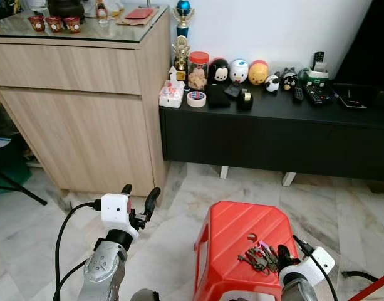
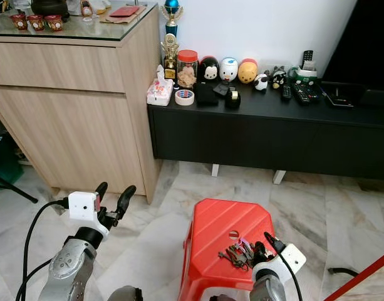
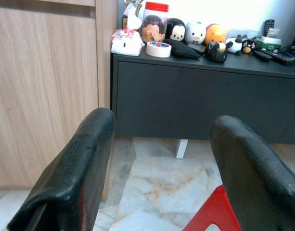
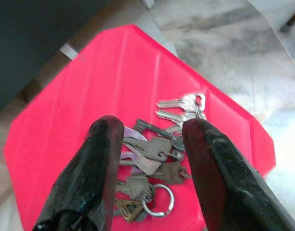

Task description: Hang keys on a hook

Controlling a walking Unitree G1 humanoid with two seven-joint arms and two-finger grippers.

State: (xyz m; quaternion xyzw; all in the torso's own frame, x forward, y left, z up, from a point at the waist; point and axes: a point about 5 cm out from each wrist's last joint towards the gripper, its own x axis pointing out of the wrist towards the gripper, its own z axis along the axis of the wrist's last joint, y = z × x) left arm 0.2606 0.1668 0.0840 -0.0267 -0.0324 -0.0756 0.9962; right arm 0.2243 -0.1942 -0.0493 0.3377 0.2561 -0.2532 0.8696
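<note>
Left gripper point(image 1: 140, 195): raised over the marble floor beside the wooden cabinet point(image 1: 85, 119), fingers spread, nothing held.
Stool point(image 1: 232, 235): red plastic, standing on the floor in front of the black sideboard point(image 1: 273, 128).
Keys point(image 4: 154, 159): a loose bunch on a ring, lying flat on the stool's top near its right edge.
Right gripper point(image 4: 149, 159): poised just over the keys, fingers parted and straddling the bunch.
Step in hand: likely the pickup; best lowered straight, closed on the thick middle, lifted only once pinched firm.
</note>
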